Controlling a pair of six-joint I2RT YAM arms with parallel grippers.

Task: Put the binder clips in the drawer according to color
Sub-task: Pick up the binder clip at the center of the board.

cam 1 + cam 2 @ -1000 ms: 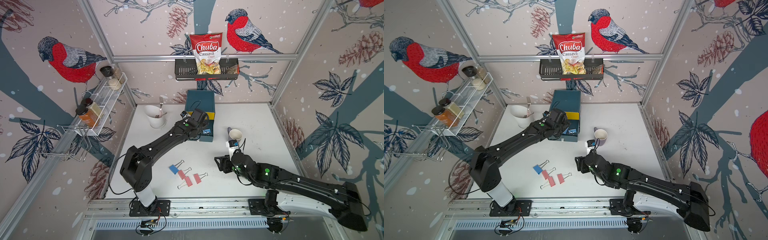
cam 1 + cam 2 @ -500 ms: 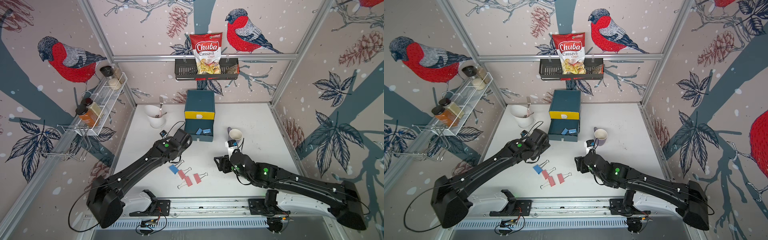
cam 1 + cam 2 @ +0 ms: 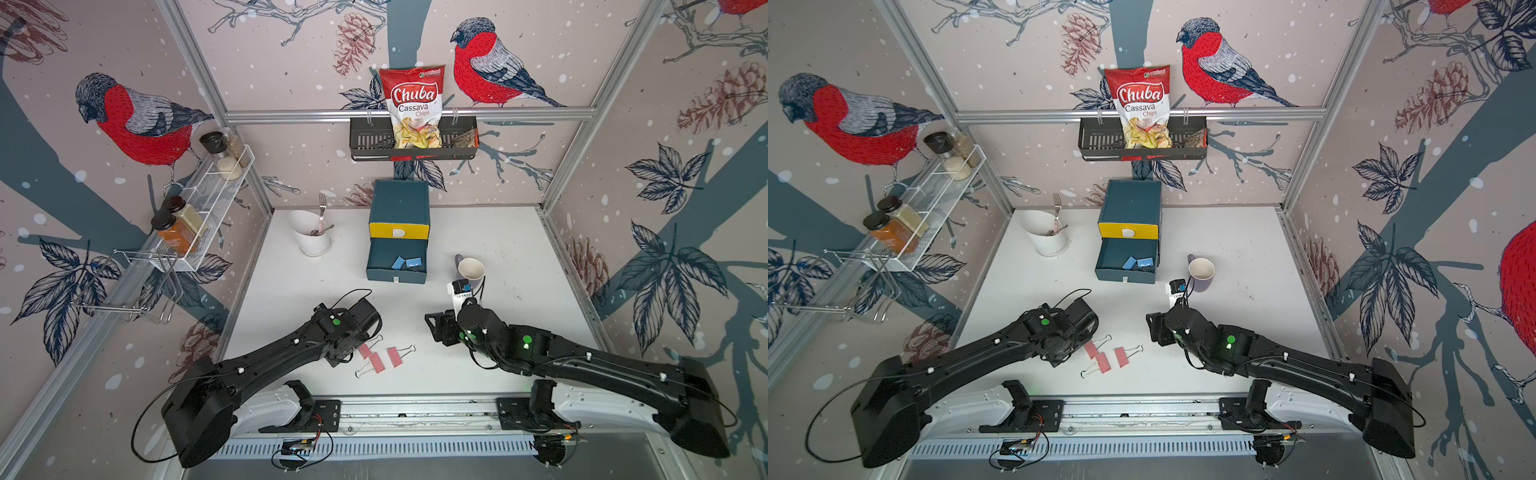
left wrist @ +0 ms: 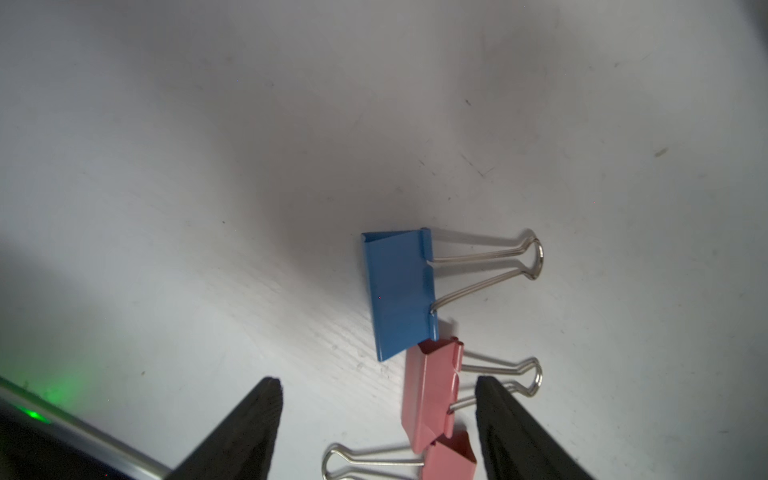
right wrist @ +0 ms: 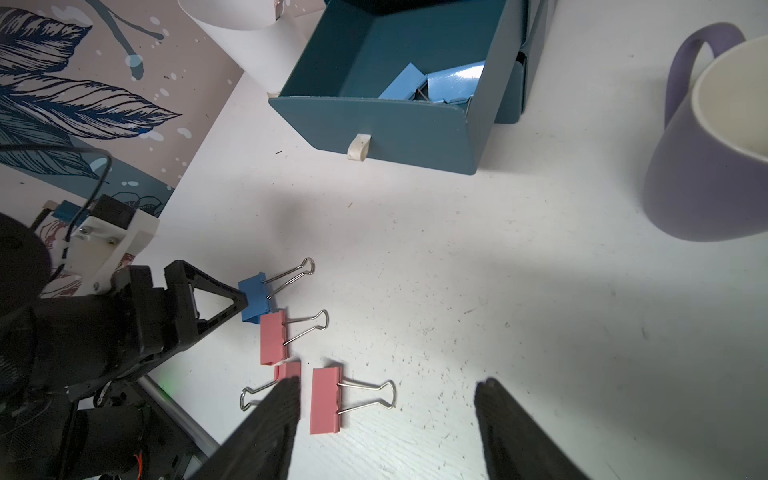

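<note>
The drawer (image 3: 399, 208) stands at the back of the table, its yellow top front shut. Its bottom tray (image 3: 397, 274) is pulled out and holds two blue binder clips (image 3: 405, 262). Near the front, one blue clip (image 4: 399, 291) lies touching a row of three pink clips (image 5: 273, 338) (image 5: 291, 368) (image 5: 326, 401). My left gripper (image 4: 376, 386) hovers open just above them, the blue clip ahead of its fingertips and a pink clip (image 4: 432, 390) between them. My right gripper (image 5: 386, 390) is open and empty, to the right of the clips. The left arm's wrist (image 3: 353, 328) hides the blue clip in both top views.
A white cup with a fork (image 3: 313, 237) stands left of the drawer and a purple mug (image 3: 471, 270) to its right, close to my right wrist. A wall basket with a chips bag (image 3: 415, 108) hangs behind. A spice rack (image 3: 199, 208) lines the left wall.
My left arm has pulled back from the open drawer to the front of the table and now sits over the loose clips, covering the blue one in the top views. The right arm stayed still.
</note>
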